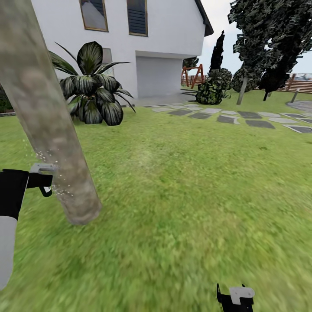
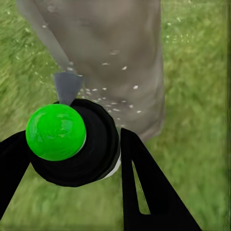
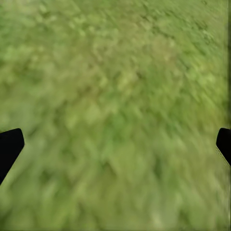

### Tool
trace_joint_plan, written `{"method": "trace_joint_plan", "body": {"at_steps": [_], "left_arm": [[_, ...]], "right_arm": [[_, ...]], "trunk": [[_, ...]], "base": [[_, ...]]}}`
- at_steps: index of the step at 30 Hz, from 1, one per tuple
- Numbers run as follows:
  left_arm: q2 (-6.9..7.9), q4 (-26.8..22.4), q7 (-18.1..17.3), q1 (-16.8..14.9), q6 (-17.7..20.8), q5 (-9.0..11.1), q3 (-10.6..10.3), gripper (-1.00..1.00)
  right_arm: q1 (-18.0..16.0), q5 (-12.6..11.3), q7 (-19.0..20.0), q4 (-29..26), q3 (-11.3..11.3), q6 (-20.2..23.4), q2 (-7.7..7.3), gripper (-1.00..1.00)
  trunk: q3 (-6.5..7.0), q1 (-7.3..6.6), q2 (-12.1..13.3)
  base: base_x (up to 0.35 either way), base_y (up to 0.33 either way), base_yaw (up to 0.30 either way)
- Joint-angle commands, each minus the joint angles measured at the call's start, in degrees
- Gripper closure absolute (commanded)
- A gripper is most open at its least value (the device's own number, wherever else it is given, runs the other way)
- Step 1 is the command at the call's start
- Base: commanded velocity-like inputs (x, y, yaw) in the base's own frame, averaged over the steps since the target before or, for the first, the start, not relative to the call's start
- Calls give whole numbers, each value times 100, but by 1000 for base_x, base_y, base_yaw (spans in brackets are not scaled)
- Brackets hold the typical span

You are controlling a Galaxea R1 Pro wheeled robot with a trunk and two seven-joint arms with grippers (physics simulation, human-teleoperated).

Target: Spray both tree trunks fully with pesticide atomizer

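A thick grey-brown tree trunk (image 1: 47,117) leans up the left of the head view, close in front of me. My left gripper (image 2: 72,135) is shut on the pesticide atomizer (image 2: 72,144), a black-collared bottle with a green top. Its grey nozzle (image 1: 42,168) points at the tree trunk (image 2: 115,57), and white spray specks float between nozzle and bark. A second tree (image 1: 242,89) with dark angular foliage stands far off at the back right. Low at the bottom edge, my right gripper (image 1: 235,299) is open over the grass, its fingers (image 3: 9,147) wide apart around nothing.
A white house (image 1: 164,26) stands behind, with a broad-leaved plant (image 1: 93,84) at its wall. Grey stepping stones (image 1: 225,117) cross the lawn at the right. A round bush (image 1: 212,89), a narrow dark tree (image 1: 216,52), a bollard (image 1: 295,95) and a wooden fence (image 1: 303,84) lie beyond.
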Motion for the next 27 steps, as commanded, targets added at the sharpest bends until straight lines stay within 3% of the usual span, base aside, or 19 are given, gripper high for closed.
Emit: {"method": "trace_joint_plan", "body": {"at_steps": [1, 15, 27], "left_arm": [[-1, -7, 0, 0, 0, -1, -1, 100], [10, -18, 9, -7, 5, -18, 55, 100], [25, -51, 44, -42, 30, -12, 79, 100]], "right_arm": [[-3, 0, 0, 0, -2, 0, 0, -100], [-1, 0, 0, 0, 5, 0, 0, -100], [-2, 0, 0, 0, 5, 0, 2, -100]], "trunk": [[0, 0, 0], [0, 0, 0], [0, 0, 0]], "base": [[0, -272, 0], [0, -272, 7], [0, -272, 205]]}}
